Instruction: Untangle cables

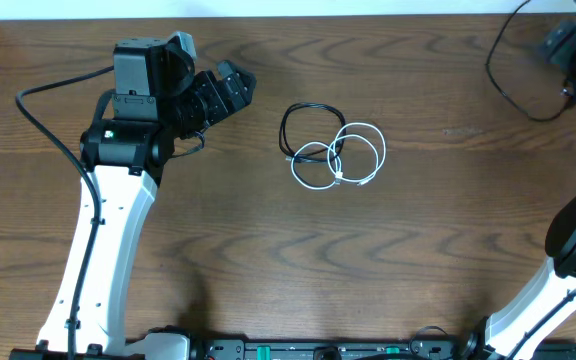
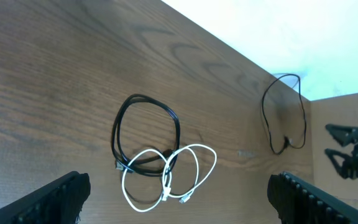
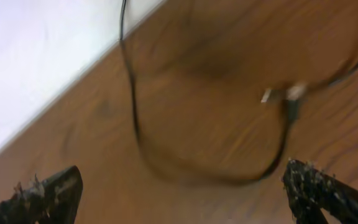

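The black cable (image 1: 312,106) lies in a small coil at the table's middle. The white cable (image 1: 340,165) lies in two loops to its right, overlapping it where they cross. The left wrist view shows both from close: the black cable (image 2: 143,96) behind, the white cable (image 2: 166,186) in front with its plugs near the crossing. My left gripper (image 1: 233,90) is open and empty, left of the coils and apart from them; its fingers (image 2: 179,205) frame the white loops. My right gripper (image 1: 568,50) is open and empty at the far right corner, far from the cables.
A thicker black wire (image 1: 513,95) loops on the table near the right gripper; it also shows blurred in the right wrist view (image 3: 135,124) and in the left wrist view (image 2: 284,118). The table's back edge meets a white wall (image 2: 278,37).
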Available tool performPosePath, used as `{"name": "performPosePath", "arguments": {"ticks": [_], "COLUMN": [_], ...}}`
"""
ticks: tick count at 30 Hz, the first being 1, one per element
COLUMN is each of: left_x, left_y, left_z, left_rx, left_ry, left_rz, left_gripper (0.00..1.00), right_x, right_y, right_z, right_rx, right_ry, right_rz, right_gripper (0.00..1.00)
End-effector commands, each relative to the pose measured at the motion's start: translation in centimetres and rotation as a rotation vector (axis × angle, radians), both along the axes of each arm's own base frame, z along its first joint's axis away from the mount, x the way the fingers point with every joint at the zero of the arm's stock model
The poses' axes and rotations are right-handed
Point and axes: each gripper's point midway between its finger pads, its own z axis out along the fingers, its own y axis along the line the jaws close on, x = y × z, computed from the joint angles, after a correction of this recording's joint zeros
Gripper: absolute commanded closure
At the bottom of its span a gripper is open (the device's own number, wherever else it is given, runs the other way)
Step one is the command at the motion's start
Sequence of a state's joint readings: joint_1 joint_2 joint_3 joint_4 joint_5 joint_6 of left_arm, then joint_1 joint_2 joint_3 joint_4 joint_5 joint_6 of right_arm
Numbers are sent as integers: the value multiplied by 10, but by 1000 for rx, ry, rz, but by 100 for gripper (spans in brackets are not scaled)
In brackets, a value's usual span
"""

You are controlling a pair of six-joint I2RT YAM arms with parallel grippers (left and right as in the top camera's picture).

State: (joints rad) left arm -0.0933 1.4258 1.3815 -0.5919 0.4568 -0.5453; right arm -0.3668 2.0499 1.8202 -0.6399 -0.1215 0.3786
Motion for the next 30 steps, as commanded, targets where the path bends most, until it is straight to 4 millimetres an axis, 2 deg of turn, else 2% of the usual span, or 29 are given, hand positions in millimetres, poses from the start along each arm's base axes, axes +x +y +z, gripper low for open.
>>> {"name": "performPosePath", "arguments": {"ticks": [1,3,4,5,9,14,16,18,30], "left_x": [3,3,3,3,3,3,3,3,3], "left_y": [2,2,2,2,2,2,2,2,2], "left_z": [2,2,2,2,2,2,2,2,2], "left_rx": [12,12,12,12,12,12,12,12,12], "left_ry": [-11,-11,-11,-11,-11,-11,-11,-11,-11], "left_rz": [3,3,3,3,3,3,3,3,3], "left_gripper": [4,3,4,4,4,4,4,4,4], "right_x": [-8,-12,-15,-20,-34,-46,-48,-47,-51], "right_y": [56,82,105,135,203,241,254,258,255], "right_z": [47,49,48,46,34,21,21,21,17], "right_rx": [82,120,149,186,154,90,89,68,69], "right_ry": [-74,-69,-63,-49,22,115,116,114,145], "right_rz": [228,326,416,522,725,778,805,811,794], "right_gripper": [1,1,1,1,1,1,1,1,1]}}
